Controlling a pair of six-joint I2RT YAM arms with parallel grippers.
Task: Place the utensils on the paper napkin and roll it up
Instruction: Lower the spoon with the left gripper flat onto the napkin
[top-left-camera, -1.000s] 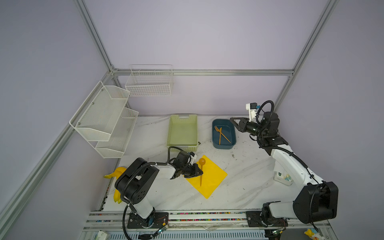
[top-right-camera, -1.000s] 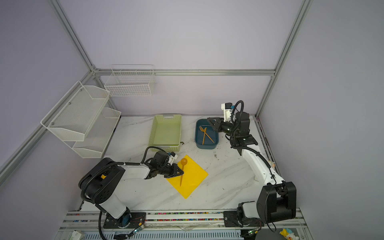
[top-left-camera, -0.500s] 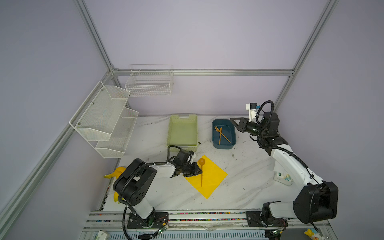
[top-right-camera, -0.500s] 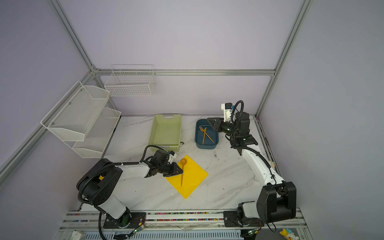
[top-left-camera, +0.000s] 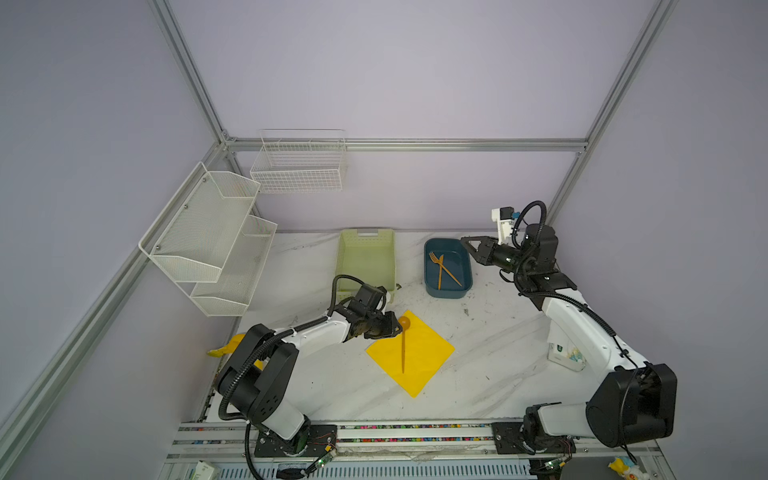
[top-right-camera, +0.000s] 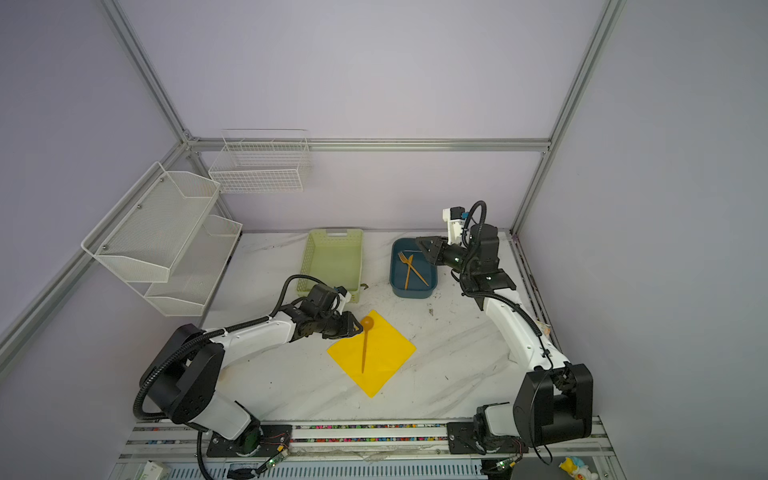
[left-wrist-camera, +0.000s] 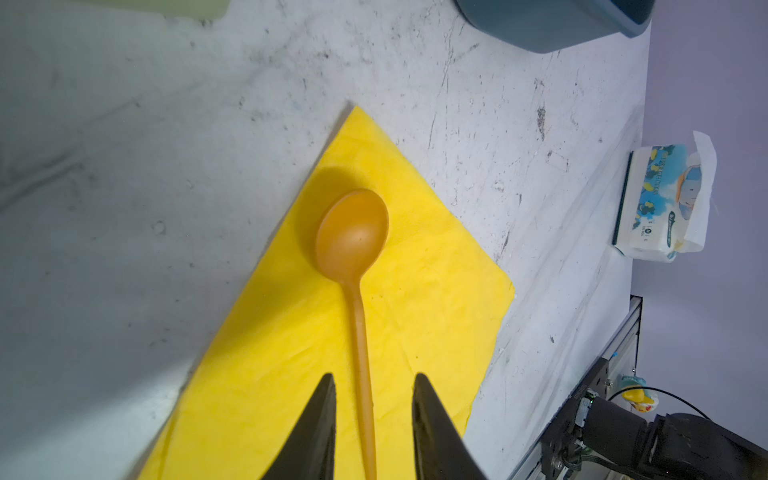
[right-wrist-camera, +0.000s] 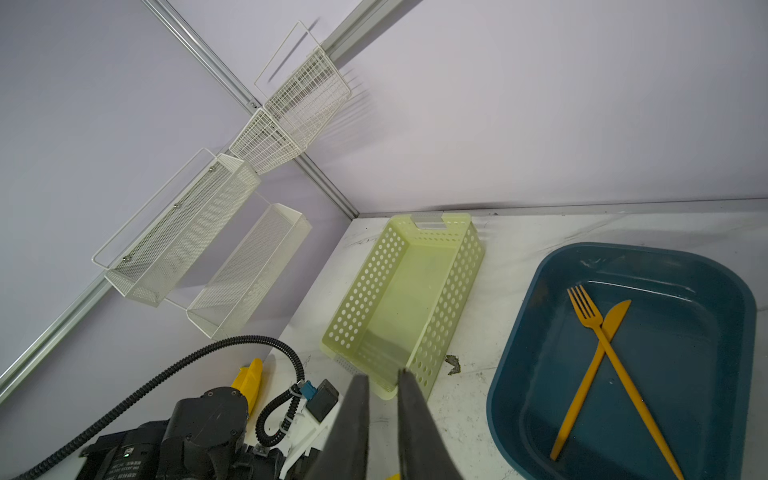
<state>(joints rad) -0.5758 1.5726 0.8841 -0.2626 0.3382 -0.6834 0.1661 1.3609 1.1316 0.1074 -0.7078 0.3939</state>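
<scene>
Spoon (left-wrist-camera: 352, 232) inside paper napkin (left-wrist-camera: 436, 299) edges

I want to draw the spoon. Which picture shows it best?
The left wrist view: the spoon fills it, bowl and handle sharp on the yellow napkin. In both top views the spoon is only a small thin stick. The right wrist view does not show it.

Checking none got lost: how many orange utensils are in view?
3. The spoon lies on the napkin with the open left gripper above and beside it; the fork and knife lie crossed in the blue tray. None looks hidden.
</scene>
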